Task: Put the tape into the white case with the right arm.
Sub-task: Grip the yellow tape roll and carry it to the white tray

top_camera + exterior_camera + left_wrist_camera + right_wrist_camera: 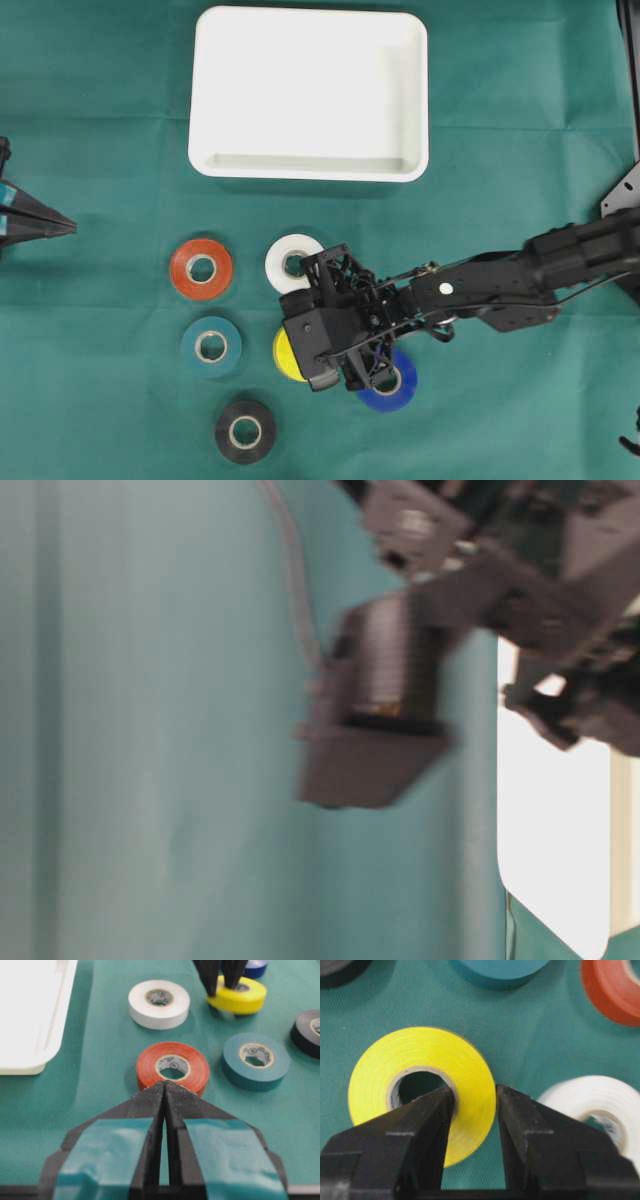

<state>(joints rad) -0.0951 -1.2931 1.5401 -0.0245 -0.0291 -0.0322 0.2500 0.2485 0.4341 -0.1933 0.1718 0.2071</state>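
The yellow tape [420, 1085] is held tilted just off the green cloth, partly hidden under the arm in the overhead view [284, 354]. My right gripper [474, 1096] is shut on the roll's wall, one finger inside the core and the other against the outer face. The left wrist view shows the same grip from across the table, the two black fingertips [209, 982] standing on the yellow tape [240, 999]. The white case [310, 92] sits empty at the far middle of the table. My left gripper [165, 1086] rests shut and empty at the left edge [66, 226].
Around the yellow roll lie a white roll [288, 248], an orange roll [201, 268], a teal roll [211, 346], a black roll [245, 431] and a blue roll [398, 392] under the right arm. The table-level view is blurred by arm parts close to the lens.
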